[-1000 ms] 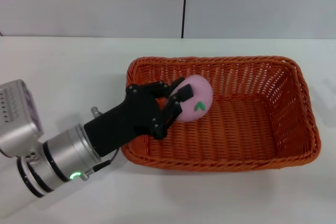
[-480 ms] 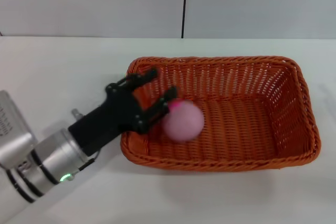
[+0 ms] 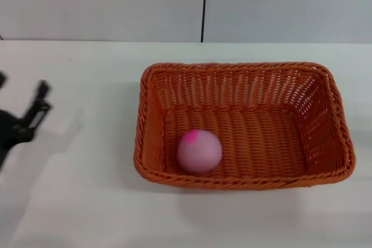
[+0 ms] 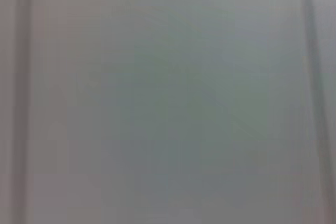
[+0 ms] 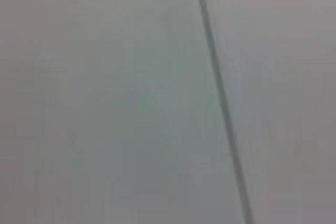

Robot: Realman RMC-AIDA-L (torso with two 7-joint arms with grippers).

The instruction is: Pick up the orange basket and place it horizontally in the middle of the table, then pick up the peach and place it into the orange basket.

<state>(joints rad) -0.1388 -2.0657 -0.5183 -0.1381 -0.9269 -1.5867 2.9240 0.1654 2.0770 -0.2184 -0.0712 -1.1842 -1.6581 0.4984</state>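
The orange basket (image 3: 241, 123) lies lengthwise across the white table (image 3: 87, 201), right of centre in the head view. The pink peach (image 3: 199, 150) rests on the basket's floor, close to its near-left corner, with nothing touching it. My left gripper (image 3: 23, 100) is a blurred black shape at the far left edge, well clear of the basket, its fingers spread open and empty. The right gripper is out of sight. Both wrist views show only a grey surface with dark lines.
A grey wall (image 3: 116, 4) with a dark vertical seam (image 3: 203, 4) runs behind the table's far edge. The same kind of dark seam (image 5: 220, 103) crosses the right wrist view.
The left gripper let go of the peach, which dropped and rolled to the basket's near-left floor. The arm then pulled back fast to the left edge.
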